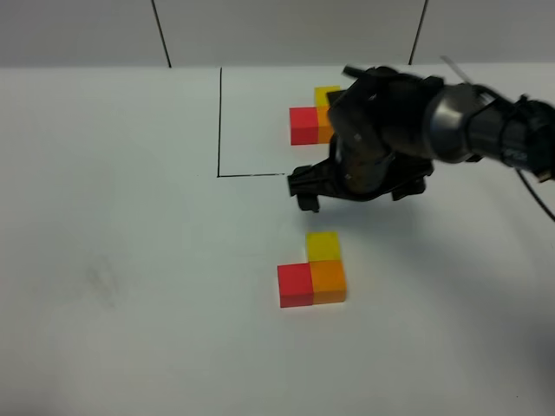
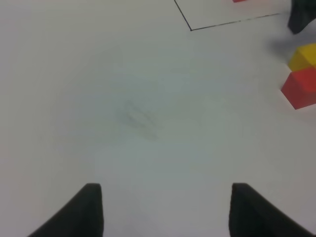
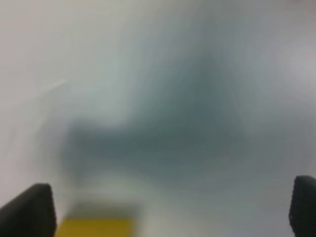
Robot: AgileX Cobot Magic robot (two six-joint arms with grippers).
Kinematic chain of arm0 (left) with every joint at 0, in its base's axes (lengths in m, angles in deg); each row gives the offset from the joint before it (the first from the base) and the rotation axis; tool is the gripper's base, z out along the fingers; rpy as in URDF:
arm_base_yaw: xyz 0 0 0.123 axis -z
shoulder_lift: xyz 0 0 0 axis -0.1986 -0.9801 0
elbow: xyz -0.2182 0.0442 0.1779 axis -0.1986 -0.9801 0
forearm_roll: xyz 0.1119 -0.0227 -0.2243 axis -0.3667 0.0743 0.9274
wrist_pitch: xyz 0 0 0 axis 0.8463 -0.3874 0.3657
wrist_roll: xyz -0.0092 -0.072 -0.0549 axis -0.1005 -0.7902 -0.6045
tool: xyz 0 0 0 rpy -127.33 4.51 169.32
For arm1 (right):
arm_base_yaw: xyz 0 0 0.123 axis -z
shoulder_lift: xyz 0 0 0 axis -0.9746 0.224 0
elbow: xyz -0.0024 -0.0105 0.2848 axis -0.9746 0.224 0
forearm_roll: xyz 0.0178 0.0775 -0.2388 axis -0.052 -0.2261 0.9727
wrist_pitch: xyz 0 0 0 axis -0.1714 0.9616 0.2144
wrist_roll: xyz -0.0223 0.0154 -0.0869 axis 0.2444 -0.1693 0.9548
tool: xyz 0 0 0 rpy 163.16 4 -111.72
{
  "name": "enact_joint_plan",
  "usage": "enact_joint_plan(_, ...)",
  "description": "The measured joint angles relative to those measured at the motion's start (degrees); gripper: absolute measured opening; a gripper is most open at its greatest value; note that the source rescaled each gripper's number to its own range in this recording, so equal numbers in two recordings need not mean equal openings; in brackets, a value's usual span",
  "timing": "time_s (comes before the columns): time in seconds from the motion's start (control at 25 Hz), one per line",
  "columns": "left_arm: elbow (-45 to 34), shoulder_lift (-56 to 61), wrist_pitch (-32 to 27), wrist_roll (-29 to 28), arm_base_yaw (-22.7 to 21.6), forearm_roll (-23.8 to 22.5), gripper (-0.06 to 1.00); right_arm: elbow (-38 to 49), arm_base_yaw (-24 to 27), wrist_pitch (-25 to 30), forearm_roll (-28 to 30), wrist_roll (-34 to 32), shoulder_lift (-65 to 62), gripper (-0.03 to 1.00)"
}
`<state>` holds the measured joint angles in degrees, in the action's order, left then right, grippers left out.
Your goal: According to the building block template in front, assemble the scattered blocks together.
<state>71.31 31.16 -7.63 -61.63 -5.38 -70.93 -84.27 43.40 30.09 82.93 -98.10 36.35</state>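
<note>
The right gripper is spread wide, holding nothing, just behind the yellow cube. The left gripper is seen parted and empty.

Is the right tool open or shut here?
Open: in the right wrist view, the right tool's fingers stand far apart, nothing between them.

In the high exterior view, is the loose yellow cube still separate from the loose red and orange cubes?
No: the loose yellow cube sits flush against the orange cube, beside the red cube, forming an L.

Template behind blocks, seemingly apart.
</note>
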Motion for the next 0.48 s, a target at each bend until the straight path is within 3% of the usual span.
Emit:
enact_joint_plan(0.24, 0.0, 0.0, 0.0, 0.0, 0.0, 0.0, 0.24, 0.1, 14.6, 10.6, -0.8, 13.6, -9.5, 1.0)
enact_joint_plan(0.48, 0.0, 0.0, 0.0, 0.0, 0.0, 0.0, 0.24, 7.8, 24.6, 14.8, -1.0, 22.4, -24.7, 1.0)
